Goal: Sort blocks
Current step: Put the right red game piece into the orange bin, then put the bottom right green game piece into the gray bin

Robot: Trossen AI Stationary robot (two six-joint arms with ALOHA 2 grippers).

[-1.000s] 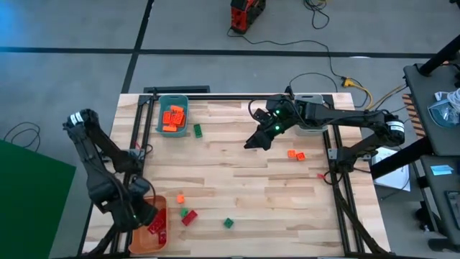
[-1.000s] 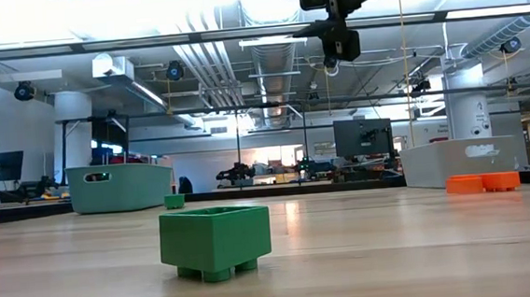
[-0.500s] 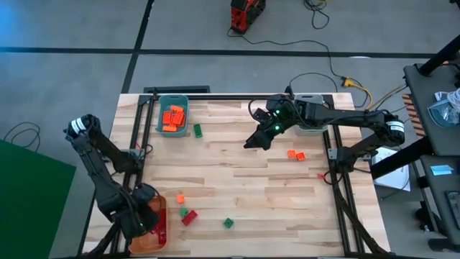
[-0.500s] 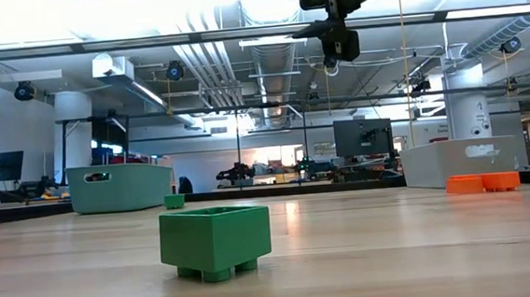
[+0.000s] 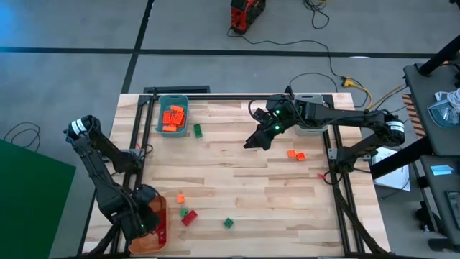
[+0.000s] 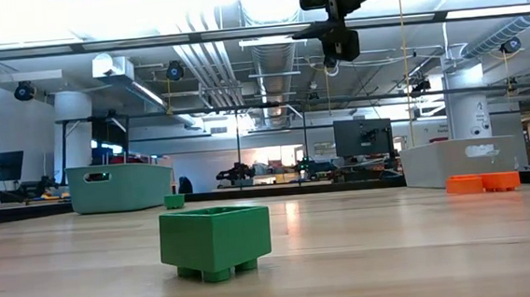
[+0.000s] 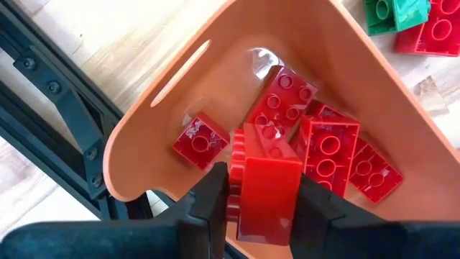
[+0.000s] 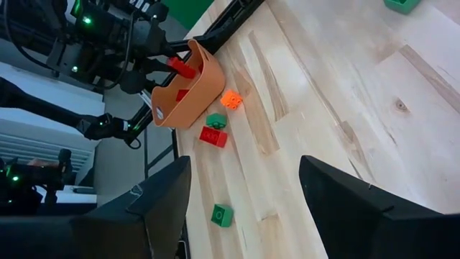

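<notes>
The left end effector [image 7: 262,198] hangs over the orange bin [image 5: 155,230] at the near left corner of the bench [image 5: 287,201], its two fingers clenched on a red block [image 7: 267,188] held just above the bin's opening. Inside that bin lie more red blocks [image 7: 327,155], one [image 7: 200,142] a little apart from the others against the bin's wall. On the bare wood just right of the bin sit an orange block [image 5: 180,198], a green block [image 5: 184,213] and a red block [image 5: 190,219] close together, with another green block [image 5: 228,223] a bit farther right, the one that fills the low view's foreground [image 6: 215,241]. At the far left stands the teal bin [image 5: 172,115], holding a heap of orange blocks [image 5: 172,119], and a green block [image 5: 198,130] lies just beside it on the right. The right end effector [image 5: 253,142] hovers above the middle of the bench, its fingers spread apart and grasping nothing. To its right, two orange blocks [image 5: 295,154] rest near each other on the wood. The grey bin [image 5: 310,115] sits at the far right edge, largely under the right arm.
</notes>
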